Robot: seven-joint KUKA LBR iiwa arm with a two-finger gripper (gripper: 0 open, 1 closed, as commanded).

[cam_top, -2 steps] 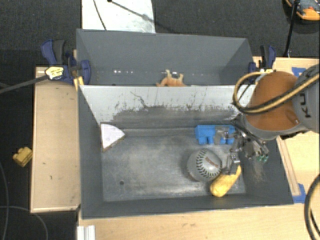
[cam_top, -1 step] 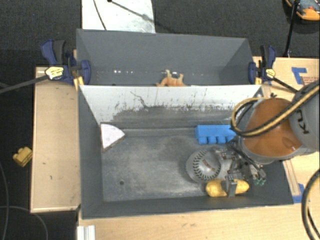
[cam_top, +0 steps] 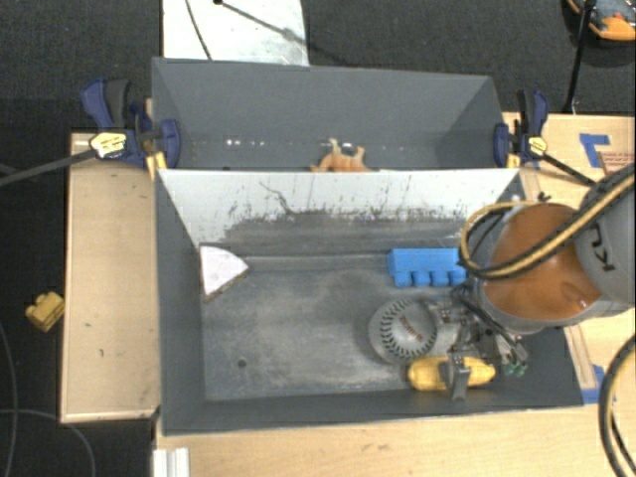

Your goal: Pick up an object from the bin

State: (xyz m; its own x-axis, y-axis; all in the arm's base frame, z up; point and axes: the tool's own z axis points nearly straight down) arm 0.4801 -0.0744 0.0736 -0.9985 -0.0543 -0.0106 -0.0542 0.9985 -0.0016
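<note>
- The gripper [cam_top: 459, 376] is down low in the front right corner of the bin [cam_top: 298, 351], right on top of a yellow banana-shaped thing [cam_top: 427, 374].
- That yellow thing lies flat, with its long axis roughly left-to-right along the front wall. The gripper crosses it near its middle, so yellow shows on either side.
- Honestly can't tell how far open the gripper is, or whether it's got hold of anything.
- Tight spot: the front wall is just beside it, and a round ribbed grey disc [cam_top: 402, 331] is just behind.
- A blue block [cam_top: 425, 266] sits further back by the orange wrist cover [cam_top: 532, 276]. A white wedge [cam_top: 221, 268] is well apart on the left.
- The floor is scuffed bare metal and probably slippery, so pinching across the short axis looks like the call.
</note>
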